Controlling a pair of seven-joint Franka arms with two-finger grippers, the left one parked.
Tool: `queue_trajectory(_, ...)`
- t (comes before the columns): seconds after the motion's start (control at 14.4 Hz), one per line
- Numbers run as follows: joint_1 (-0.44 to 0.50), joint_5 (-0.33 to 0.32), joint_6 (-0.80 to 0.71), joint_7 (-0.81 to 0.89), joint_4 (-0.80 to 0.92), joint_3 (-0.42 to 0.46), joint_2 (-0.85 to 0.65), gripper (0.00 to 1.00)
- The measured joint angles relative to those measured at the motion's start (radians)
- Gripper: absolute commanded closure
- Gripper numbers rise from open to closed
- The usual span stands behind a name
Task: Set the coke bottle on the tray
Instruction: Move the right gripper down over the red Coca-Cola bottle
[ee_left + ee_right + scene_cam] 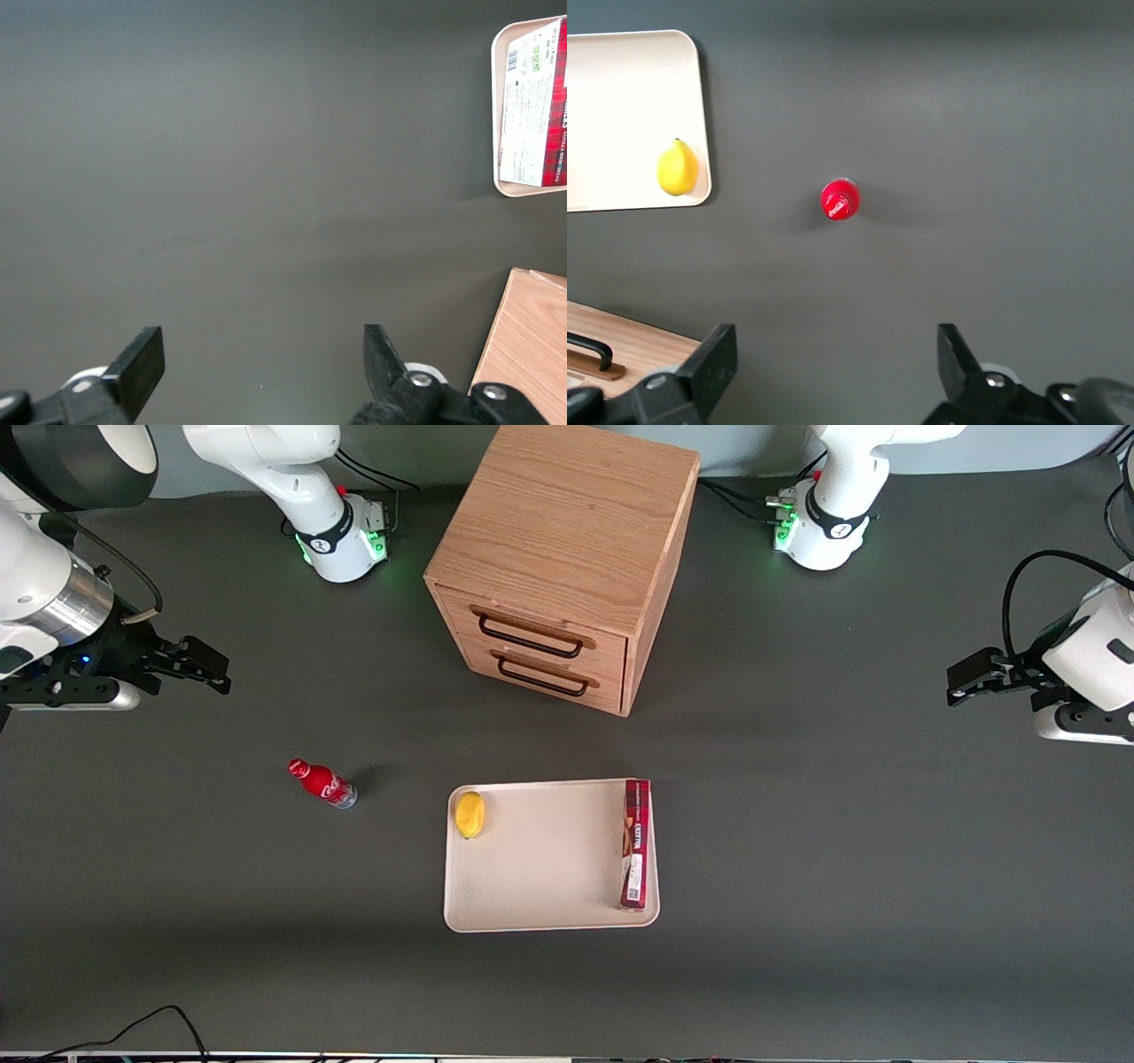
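Note:
The coke bottle (322, 782), small and red with a red cap and clear base, stands on the dark table toward the working arm's end; from the wrist I look down on its cap (840, 199). The cream-beige tray (549, 868) lies in front of the wooden drawer cabinet, nearer the front camera, with its rounded corner (629, 80) showing. My right gripper (199, 664) hovers high over the table, farther from the front camera than the bottle and well apart from it. It is open (833, 359) with nothing between its fingers.
A yellow lemon (469, 814) and a long red box (635, 843) lie on the tray. The wooden two-drawer cabinet (563, 558) stands at mid-table, farther from the front camera than the tray. A black cable (133, 1032) runs along the table's near edge.

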Motion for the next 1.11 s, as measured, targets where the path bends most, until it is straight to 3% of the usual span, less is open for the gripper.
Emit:
queue_trajectory(0.62,-0.005,0.013,0.004,0.005,0.006,0.002,0.094,0.00)
queue_trajectory(1.11,-0.004,0.021,0.397,0.006,-0.245,0.012,0.174,0.00)
